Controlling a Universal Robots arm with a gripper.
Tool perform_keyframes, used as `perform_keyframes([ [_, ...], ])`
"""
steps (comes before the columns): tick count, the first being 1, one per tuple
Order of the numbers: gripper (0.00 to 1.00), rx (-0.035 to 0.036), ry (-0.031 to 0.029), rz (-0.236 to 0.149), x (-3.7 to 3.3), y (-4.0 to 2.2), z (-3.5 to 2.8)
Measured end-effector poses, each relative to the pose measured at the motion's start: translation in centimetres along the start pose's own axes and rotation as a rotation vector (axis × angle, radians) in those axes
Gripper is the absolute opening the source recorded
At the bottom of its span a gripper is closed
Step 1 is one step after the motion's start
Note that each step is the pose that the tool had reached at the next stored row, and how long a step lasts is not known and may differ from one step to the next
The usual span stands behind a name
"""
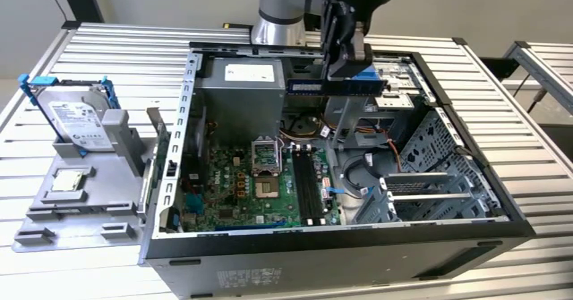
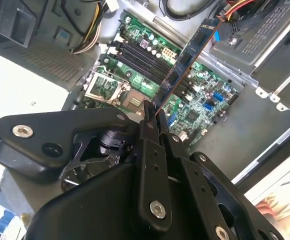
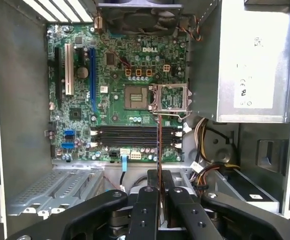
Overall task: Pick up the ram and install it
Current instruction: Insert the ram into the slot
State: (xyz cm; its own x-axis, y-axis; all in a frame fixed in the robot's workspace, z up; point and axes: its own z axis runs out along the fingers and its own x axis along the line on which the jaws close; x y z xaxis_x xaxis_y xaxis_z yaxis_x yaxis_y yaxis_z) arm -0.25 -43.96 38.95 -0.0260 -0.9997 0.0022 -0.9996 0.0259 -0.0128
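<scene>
The ram (image 1: 333, 86) is a long blue stick with black chips, held level above the open computer case (image 1: 501, 209). My gripper (image 1: 356, 77) is shut on it near the middle. In the second wrist view the ram (image 2: 184, 62) runs out from between the fingertips (image 2: 147, 111) over the green motherboard (image 2: 204, 107). The first wrist view has the ram (image 3: 159, 145) edge-on, crossing above the black memory slots (image 3: 135, 135) near the processor socket (image 3: 172, 97). It hangs well above the slots (image 1: 309, 179), touching nothing.
A silver hard drive (image 1: 79, 117) with blue brackets stands on a grey holder (image 1: 54, 219) at the exterior view's left, with a small square processor chip (image 1: 70, 179) below it. The power supply (image 1: 241, 78), cables (image 1: 358, 172) and drive cage (image 1: 430, 192) crowd the case.
</scene>
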Motion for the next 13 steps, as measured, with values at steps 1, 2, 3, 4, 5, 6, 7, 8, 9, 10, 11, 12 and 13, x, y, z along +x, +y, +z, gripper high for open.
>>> perform_keyframes([
  [1,0.00,0.0001,0.0001,0.012,0.00,0.00,0.00],
  [2,0.00,0.0000,0.0003,0.025,0.00,0.00,0.00],
  [3,0.00,-0.0001,0.0006,0.039,0.00,0.00,-0.01],
  [4,0.00,-0.0001,0.0008,0.055,0.00,0.00,0.00],
  [5,0.00,-0.0002,0.0010,0.067,0.00,0.00,0.00],
  [6,0.00,-0.0002,0.0011,0.077,0.00,0.00,0.00],
  [7,0.00,-0.0002,0.0011,0.082,0.00,0.00,0.00],
  [8,0.00,-0.0002,0.0012,0.082,0.00,0.00,0.00],
  [9,0.00,-0.0002,0.0011,0.082,0.00,0.00,0.00],
  [10,0.00,-0.0002,0.0011,0.082,0.00,0.00,0.00],
  [11,0.00,-0.0002,0.0012,0.082,0.00,0.00,0.00],
  [12,0.00,-0.0002,0.0011,0.082,0.00,0.00,0.00],
  [13,0.00,-0.0002,0.0011,0.082,0.00,0.00,0.00],
])
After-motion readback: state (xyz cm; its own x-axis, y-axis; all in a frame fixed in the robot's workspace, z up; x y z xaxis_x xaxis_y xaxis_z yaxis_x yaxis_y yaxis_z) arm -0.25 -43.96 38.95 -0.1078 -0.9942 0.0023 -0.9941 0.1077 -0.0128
